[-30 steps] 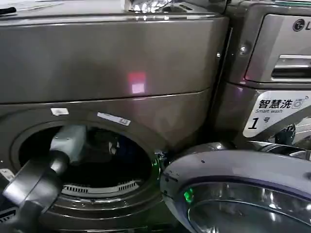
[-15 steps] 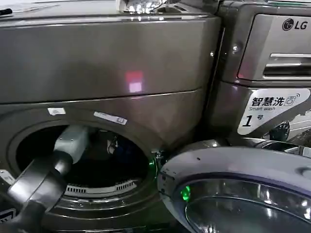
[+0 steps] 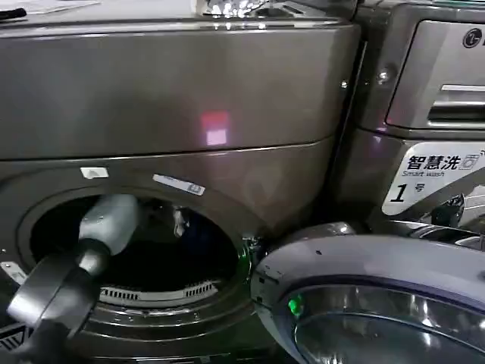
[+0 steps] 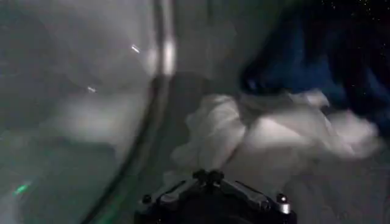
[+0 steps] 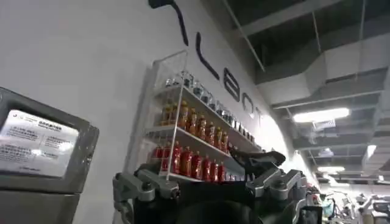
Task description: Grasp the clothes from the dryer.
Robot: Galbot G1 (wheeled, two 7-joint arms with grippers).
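Head view has the left arm (image 3: 98, 239) reaching through the open porthole of the dryer (image 3: 174, 114), its glass door (image 3: 379, 303) swung out to the right, and over the last second the arm has barely shifted, so the reach looks settled rather than still travelling. From the left wrist view, the left end effector (image 4: 210, 182) hangs just above the white clothes (image 4: 262, 137) lying on the drum floor with the dark blue garment (image 4: 317, 58) behind them, though I cannot tell how its fingers stand. The right end effector (image 5: 210, 182), parked outside and pointing up toward a shelf of bottles (image 5: 195, 137), holds nothing and is spread wide, so the grasp itself seems not yet made.
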